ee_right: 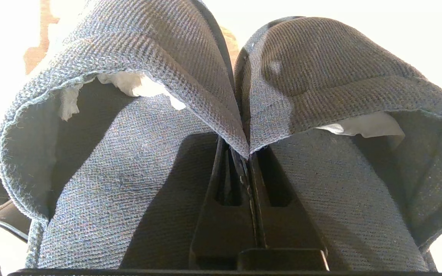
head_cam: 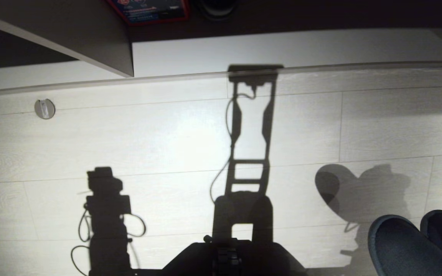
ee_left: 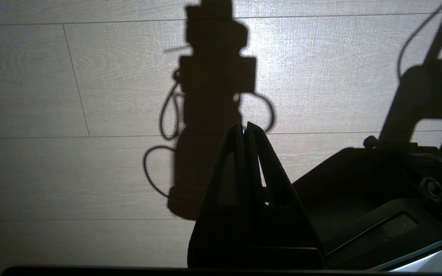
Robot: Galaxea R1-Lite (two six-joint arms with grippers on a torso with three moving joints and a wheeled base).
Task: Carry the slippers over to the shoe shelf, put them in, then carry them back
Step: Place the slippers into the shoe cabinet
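the right gripper (ee_right: 248,155) pinches the slippers' (ee_right: 221,96) inner rims together, so the pair hangs at the robot's right above the pale floor (head_cam: 167,134). the left gripper (ee_left: 244,128) hangs closed and empty. carrying well likely means keeping that pinch firm and travel smooth, since soft rims could slip.

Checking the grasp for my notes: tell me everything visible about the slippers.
The slippers are a closed-toe pair in grey-blue ribbed knit with paler rims and white stuffing in the openings. The right gripper is shut on their adjoining inner edges, pinching both together. In the head view their toes hang above the pale plank floor at the lower right.
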